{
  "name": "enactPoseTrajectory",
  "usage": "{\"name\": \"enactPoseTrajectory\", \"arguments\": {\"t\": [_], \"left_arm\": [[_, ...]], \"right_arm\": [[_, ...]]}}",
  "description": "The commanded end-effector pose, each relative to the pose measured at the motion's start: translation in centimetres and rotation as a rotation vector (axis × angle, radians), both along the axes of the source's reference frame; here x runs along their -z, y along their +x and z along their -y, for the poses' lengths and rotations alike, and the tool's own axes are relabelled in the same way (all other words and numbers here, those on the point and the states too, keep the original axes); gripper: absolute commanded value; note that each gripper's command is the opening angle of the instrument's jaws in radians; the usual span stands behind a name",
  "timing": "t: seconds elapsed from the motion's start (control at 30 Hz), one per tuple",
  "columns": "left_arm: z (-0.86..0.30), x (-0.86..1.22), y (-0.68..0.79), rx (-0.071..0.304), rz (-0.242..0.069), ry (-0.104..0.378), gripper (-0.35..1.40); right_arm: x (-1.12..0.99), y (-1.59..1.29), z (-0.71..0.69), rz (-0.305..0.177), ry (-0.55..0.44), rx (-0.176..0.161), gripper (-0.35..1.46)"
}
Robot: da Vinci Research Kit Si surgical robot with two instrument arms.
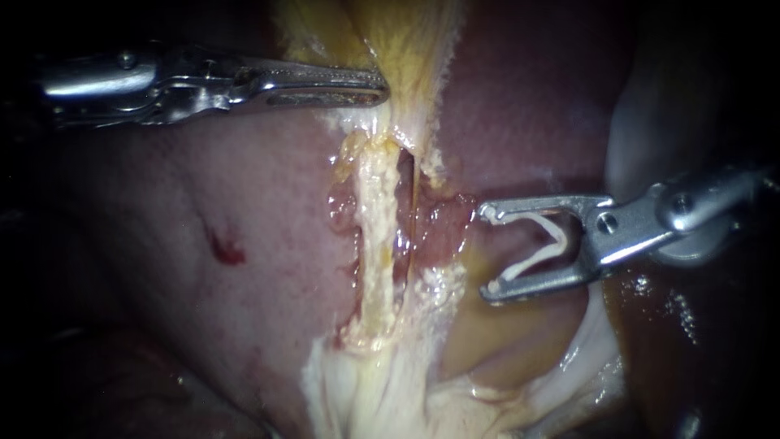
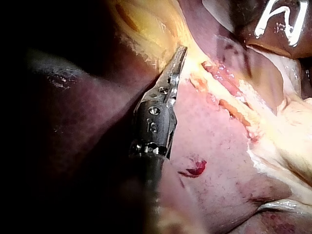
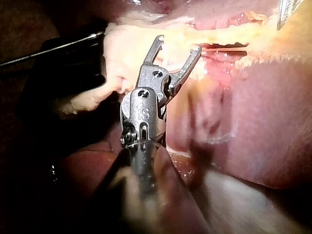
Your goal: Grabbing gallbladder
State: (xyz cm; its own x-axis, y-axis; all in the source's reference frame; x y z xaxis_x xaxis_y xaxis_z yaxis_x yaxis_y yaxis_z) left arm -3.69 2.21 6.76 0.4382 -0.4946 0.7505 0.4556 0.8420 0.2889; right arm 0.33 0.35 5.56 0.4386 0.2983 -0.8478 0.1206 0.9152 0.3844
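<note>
The yellow gallbladder point(image 1: 410, 41) hangs at the top of the endoscope view, narrowing into a pale frayed tube point(image 1: 374, 236) that runs down over the liver point(image 1: 244, 203). My left instrument point(image 1: 380, 85) comes in from the left with its jaws closed on the gallbladder's lower end, gripping a fold of its tissue at the tip. The left wrist view shows the same jaws point(image 2: 182, 50) at the yellow fringe point(image 2: 146, 34). My right instrument point(image 1: 490, 250) stands right of the tube, jaws wide apart and holding a white V-shaped clip point(image 1: 544, 244). Its jaws point(image 3: 175, 45) hover over pale tissue.
A small red spot point(image 1: 227, 252) marks the liver left of the tube. A thinner strand point(image 1: 412, 203) runs beside the pale tube. Whitish fatty tissue point(image 1: 382, 398) spreads at the bottom. A pale fold point(image 1: 650, 114) rises behind the right instrument.
</note>
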Motion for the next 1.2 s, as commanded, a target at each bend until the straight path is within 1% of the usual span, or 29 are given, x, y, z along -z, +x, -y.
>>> {"name": "enactPoseTrajectory", "arguments": {"t": [0.03, 0.27, 0.33, 0.37, 0.4, 0.43, 0.53, 0.73, 0.93, 1.03, 1.13, 1.2], "left_arm": [[0.01, 0.00, 0.00, 0.001, 0.000, 0.000, -0.35], [0.01, 0.01, -0.01, 0.002, 0.000, 0.000, -0.35], [0.02, 0.03, -0.02, 0.002, -0.001, 0.000, -0.10], [0.03, 0.03, -0.02, 0.003, -0.001, 0.000, -0.03], [0.04, 0.04, -0.02, 0.003, -0.001, 0.000, 0.10], [0.05, 0.05, -0.03, 0.006, -0.004, -0.001, 0.31], [0.10, 0.11, -0.05, 0.001, 0.002, 0.003, 0.46], [0.22, 0.23, -0.06, -0.013, 0.012, 0.012, 0.57], [0.37, 0.38, 0.01, -0.027, 0.023, 0.016, 0.61], [0.48, 0.47, 0.08, -0.032, 0.025, 0.015, 0.61], [0.63, 0.53, 0.17, -0.039, 0.028, 0.013, 0.61], [0.76, 0.54, 0.22, -0.045, 0.031, 0.003, 0.61]], "right_arm": [[0.00, 0.00, 0.00, 0.000, 0.000, 0.000, 0.46], [0.00, 0.00, 0.00, 0.000, 0.000, 0.000, 0.46], [0.00, 0.00, 0.00, 0.000, 0.000, 0.000, 0.46], [0.00, 0.00, 0.00, 0.000, 0.000, 0.000, 0.46], [0.00, 0.00, 0.00, 0.000, 0.000, 0.000, 0.46], [0.00, 0.00, 0.00, 0.000, 0.000, 0.000, 0.46], [0.00, 0.00, 0.00, 0.000, 0.000, 0.000, 0.46], [0.00, -0.01, 0.00, 0.000, 0.000, 0.000, 0.46], [0.00, -0.01, 0.00, 0.000, 0.000, 0.000, 0.46], [0.00, -0.01, 0.00, 0.000, 0.000, 0.000, 0.46], [0.00, -0.01, 0.00, 0.000, 0.000, 0.000, 0.46], [0.00, -0.01, 0.00, 0.000, 0.000, 0.001, 0.46]]}}
